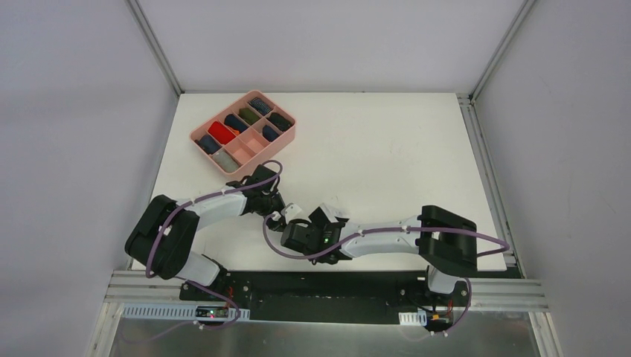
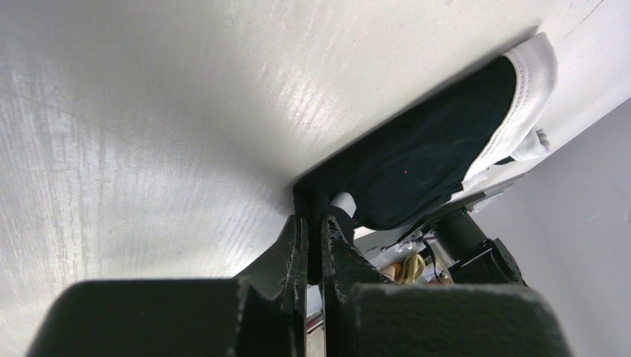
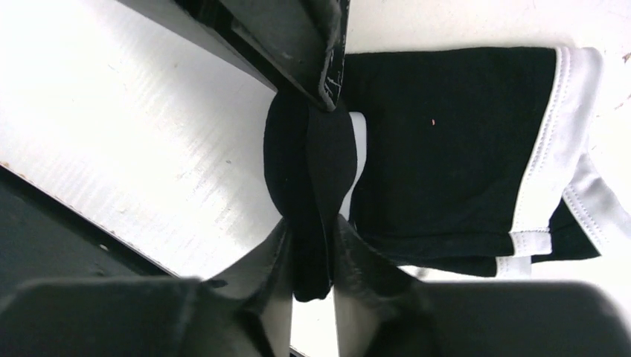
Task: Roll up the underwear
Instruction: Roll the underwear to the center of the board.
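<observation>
Left claw [image 2: 314, 223], right claw [image 3: 309, 232] together on underwear [image 3: 446, 141]

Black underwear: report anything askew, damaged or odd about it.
Nothing looks damaged. The black underwear lies flat on the table, except at the end away from its white band. There the cloth is bunched into a thick fold, pinched by both the right gripper and the left gripper.
</observation>
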Controlling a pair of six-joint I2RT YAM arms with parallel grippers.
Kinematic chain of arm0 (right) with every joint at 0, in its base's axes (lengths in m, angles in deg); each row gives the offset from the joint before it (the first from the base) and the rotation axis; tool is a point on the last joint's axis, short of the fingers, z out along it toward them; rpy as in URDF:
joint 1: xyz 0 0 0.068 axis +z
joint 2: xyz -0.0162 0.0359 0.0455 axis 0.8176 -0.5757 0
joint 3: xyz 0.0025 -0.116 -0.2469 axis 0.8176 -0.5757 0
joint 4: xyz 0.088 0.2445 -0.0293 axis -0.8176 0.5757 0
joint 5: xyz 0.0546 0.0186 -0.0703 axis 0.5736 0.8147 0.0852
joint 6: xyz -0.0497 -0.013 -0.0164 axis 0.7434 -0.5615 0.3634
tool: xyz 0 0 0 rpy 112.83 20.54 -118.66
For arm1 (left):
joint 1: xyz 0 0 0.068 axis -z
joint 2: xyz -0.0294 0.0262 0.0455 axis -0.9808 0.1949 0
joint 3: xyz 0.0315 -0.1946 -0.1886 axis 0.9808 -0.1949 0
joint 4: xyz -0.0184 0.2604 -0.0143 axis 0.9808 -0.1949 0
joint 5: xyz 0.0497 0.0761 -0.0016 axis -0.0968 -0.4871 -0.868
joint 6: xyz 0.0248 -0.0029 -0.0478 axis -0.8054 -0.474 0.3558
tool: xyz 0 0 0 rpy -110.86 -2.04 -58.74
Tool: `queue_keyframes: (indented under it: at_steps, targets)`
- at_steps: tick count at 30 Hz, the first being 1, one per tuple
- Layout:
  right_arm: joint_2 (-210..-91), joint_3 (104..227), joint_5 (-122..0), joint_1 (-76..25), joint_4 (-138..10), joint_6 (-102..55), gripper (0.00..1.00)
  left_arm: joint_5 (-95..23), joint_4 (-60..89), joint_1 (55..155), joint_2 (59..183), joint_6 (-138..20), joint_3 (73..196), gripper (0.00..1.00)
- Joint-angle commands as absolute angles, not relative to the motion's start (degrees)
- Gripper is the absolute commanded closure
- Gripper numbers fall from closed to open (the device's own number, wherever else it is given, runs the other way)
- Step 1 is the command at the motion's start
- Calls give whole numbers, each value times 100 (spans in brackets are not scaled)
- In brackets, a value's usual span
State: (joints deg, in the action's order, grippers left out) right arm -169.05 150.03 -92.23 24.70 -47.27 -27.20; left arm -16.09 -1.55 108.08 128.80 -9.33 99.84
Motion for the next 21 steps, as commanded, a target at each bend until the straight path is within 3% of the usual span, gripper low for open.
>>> queue_keyframes:
  at_steps: [1, 4, 7, 11, 21]
  targets:
    - [-16901, 15094, -9419, 2496, -4630, -2788, 85, -1761, -201, 10867, 12636, -828, 9961, 100]
    - [-16749, 14886, -9267, 2445, -4807, -2876, 96, -1741, -201, 10857, 12565, -846, 9984, 100]
    - [-16469, 14479, -8693, 2208, -5243, -3123, 100, -1682, -201, 10806, 12442, -830, 10027, 100]
    - [-16110, 13850, -7542, 1755, -5960, -3517, 100, -1707, -254, 10739, 12154, -785, 10133, 75]
    - [-16093, 12691, -5022, 693, -7855, -4935, 100, -1696, -622, 10590, 11672, -917, 10259, 60]
